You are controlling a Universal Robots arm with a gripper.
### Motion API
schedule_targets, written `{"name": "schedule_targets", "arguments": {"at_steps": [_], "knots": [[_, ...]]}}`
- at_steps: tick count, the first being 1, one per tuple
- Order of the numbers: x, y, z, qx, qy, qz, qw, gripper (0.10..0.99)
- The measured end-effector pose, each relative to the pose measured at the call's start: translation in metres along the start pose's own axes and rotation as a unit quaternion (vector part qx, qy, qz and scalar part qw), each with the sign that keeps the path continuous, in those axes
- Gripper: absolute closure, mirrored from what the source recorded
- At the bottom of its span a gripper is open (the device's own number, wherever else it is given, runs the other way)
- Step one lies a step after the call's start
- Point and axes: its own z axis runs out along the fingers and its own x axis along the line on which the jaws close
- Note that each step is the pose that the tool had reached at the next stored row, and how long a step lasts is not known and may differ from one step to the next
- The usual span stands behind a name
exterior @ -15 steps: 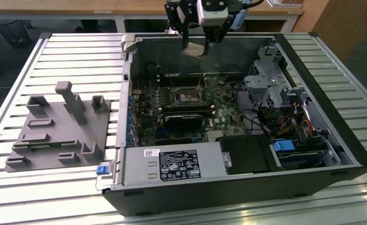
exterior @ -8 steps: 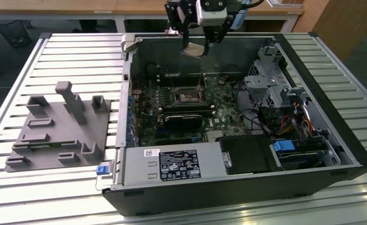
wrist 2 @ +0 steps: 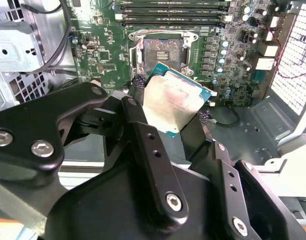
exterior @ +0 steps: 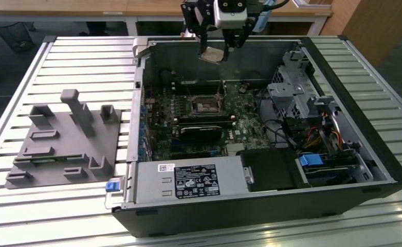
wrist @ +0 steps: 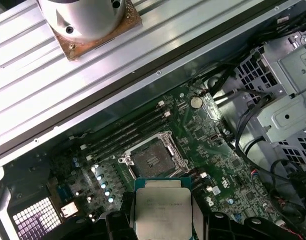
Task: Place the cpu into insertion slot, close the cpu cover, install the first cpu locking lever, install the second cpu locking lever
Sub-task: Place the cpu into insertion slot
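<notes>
My gripper [exterior: 215, 50] hangs above the far end of the open computer case, shut on the cpu [exterior: 213, 54], a flat square chip with a dull silver top. In both wrist views the cpu [wrist 2: 173, 101] [wrist: 161, 214] sits clamped between the black fingers [wrist 2: 143, 135], tilted, well above the board. The insertion slot [exterior: 206, 106] [wrist 2: 163, 52] [wrist: 153, 161] is a dark square socket with a thin metal rim on the green motherboard, open and bare. It lies below the chip, nearer the case's middle.
A black heatsink block [exterior: 202, 133] and long memory slots [wrist 2: 172, 6] flank the socket. Drive cages and cables [exterior: 311, 118] fill the exterior view's right of the case. A grey fixture [exterior: 64, 139] stands on the slatted table at the exterior view's left.
</notes>
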Motion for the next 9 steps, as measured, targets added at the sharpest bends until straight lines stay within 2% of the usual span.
{"name": "schedule_targets", "arguments": {"at_steps": [9], "knots": [[0.0,-0.0001,0.0006,-0.0006,-0.0033,0.035,0.9994,0.545]]}}
